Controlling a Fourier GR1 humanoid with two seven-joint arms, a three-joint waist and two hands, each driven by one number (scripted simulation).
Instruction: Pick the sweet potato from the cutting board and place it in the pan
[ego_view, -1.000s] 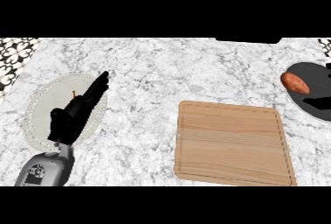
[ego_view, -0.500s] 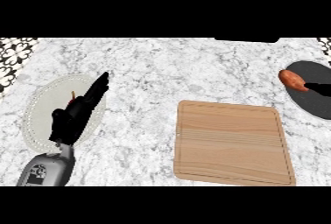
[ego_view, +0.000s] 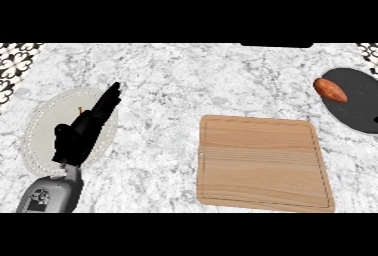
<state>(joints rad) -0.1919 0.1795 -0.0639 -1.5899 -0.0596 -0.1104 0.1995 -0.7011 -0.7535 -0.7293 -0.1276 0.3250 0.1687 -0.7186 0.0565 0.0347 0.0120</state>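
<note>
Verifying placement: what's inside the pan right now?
The sweet potato lies in the pan, at its left rim. Nothing else shows inside. The tip of the right hand covers a bit of the pan, and the pan's right part runs past the view's edge, so that part cannot be checked.

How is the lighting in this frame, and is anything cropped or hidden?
Head view, light: even, no glare on the marble counter and no strong shadow round the cutting board; head view, framing: the pan is cut by the right edge, the sweet potato at its left rim fully shown; the left hand covers part of the plate.
</note>
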